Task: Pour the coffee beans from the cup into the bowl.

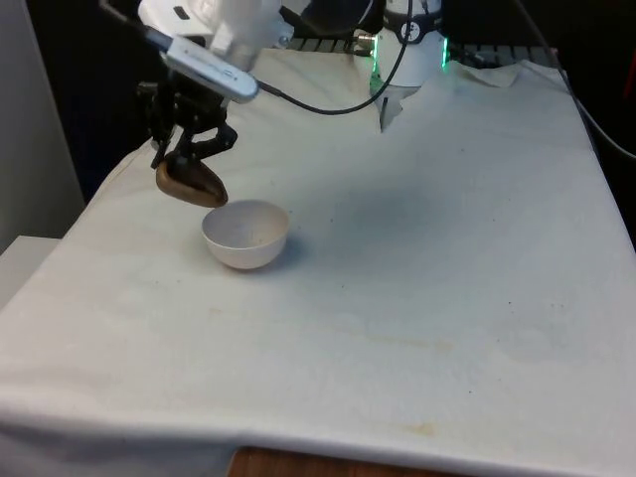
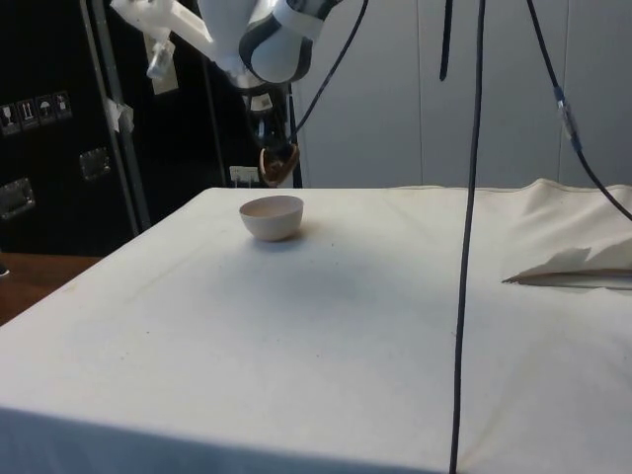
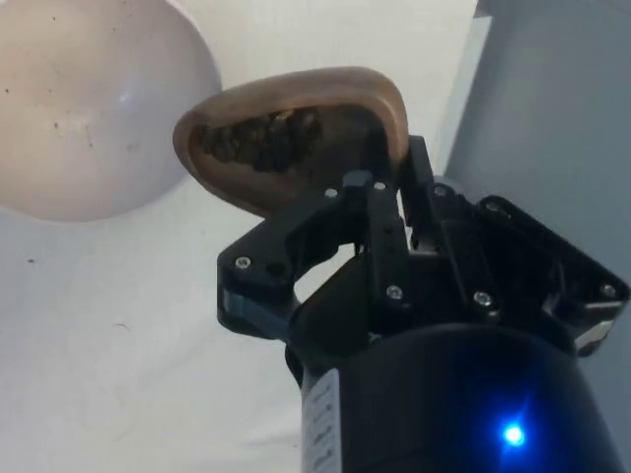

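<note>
Two things matter on the white cloth (image 1: 417,278): a brown wooden cup (image 1: 191,182) and a white bowl (image 1: 246,234). In the front view, the gripper (image 1: 189,157) hangs above the table near the front view's left edge, and its black fingers are closed on the rim of the cup. The cup is tilted, with its mouth turned down toward the bowl, and it is held in the air just beside the bowl's rim, on the front view's left side of it. The bowl stands upright on the cloth. In the side view, the gripper (image 2: 275,153) holds the cup (image 2: 278,166) above and a little behind the bowl (image 2: 273,216); cup and bowl are close but I cannot tell if they touch. In the wrist view, the gripper (image 3: 389,202) is pinching the cup's wall between its two fingers. The cup (image 3: 296,133) lies tilted on its side here, and dark coffee beans (image 3: 261,138) are seen inside it. The bowl (image 3: 94,108) is next to the cup's mouth, and its inside shows only small dark specks.
</note>
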`<state>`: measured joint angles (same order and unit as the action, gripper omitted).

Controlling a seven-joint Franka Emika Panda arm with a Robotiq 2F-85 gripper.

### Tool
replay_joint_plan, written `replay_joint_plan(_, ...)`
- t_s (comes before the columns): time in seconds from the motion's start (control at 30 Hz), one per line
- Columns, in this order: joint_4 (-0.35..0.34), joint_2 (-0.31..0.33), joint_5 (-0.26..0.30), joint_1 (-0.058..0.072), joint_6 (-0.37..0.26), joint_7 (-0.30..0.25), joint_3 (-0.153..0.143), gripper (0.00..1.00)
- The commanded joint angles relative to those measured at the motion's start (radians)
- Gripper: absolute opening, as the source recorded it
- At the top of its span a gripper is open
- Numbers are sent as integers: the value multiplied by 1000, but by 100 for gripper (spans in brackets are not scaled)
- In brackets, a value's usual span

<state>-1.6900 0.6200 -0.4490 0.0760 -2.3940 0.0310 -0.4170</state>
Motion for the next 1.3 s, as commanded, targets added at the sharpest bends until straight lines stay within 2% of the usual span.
replay_joint_plan(0.0,-2,-2,-13,2,0,13,2,0)
replay_joint_plan(0.03,-12,-7,-38,15,-10,37,-7,0)
replay_joint_plan(0.13,-18,-12,-88,23,-4,88,1,0)
replay_joint_plan(0.3,-23,-14,-152,25,8,154,20,0)
replay_joint_plan(0.33,-16,-10,-137,16,10,139,26,0)
replay_joint_plan(0.37,-23,-14,-152,25,8,154,20,0)
replay_joint_plan(0.6,-24,-19,-243,32,40,229,35,0)
replay_joint_plan(0.63,-24,-21,-252,32,45,237,37,0)
replay_joint_plan(0.67,-16,-12,-238,21,42,225,45,0)
replay_joint_plan(0.7,-24,-22,-263,32,50,244,39,0)
replay_joint_plan(0.9,-25,-37,-324,33,90,284,53,0)
replay_joint_plan(0.93,-17,-29,-312,24,89,276,60,0)
replay_joint_plan(0.97,-25,-40,-333,34,97,290,56,0)
replay_joint_plan(1.2,-25,-57,-397,36,152,336,82,0)
replay_joint_plan(1.23,-25,-59,-405,35,159,342,87,0)
replay_joint_plan(1.27,-17,-52,-396,26,160,335,94,0)
